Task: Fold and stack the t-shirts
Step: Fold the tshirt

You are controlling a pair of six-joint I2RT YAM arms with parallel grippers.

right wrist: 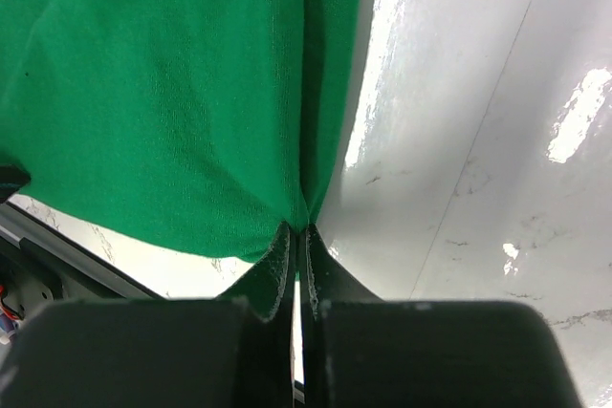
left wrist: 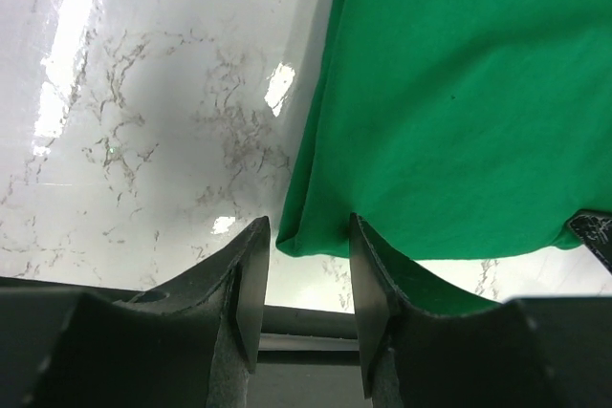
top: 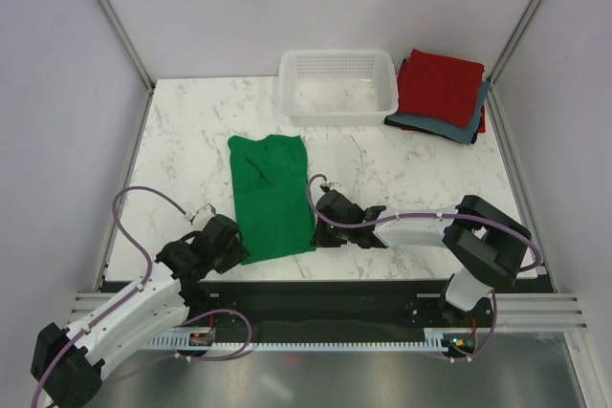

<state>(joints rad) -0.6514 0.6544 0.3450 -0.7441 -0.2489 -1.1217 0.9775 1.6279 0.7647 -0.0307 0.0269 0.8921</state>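
The green t-shirt (top: 271, 196) lay on the bench (top: 191, 140), long axis running 12 to 6 o'clock, with the right gripper (right wrist: 296, 231) pinched tight on its 5 o'clock hem corner and the left gripper (left wrist: 308, 236) parted around the 7 o'clock corner.

There is one bright green t-shirt (top: 271, 196). The folded stack shows one red t-shirt (top: 440, 83) and one grey-blue t-shirt (top: 451, 127); a red edge lower down may be a third, too little shows to tell. One white mesh basket (top: 337, 95). Two grippers: left gripper (left wrist: 308, 236), right gripper (right wrist: 296, 230). One marble table (top: 182, 150).
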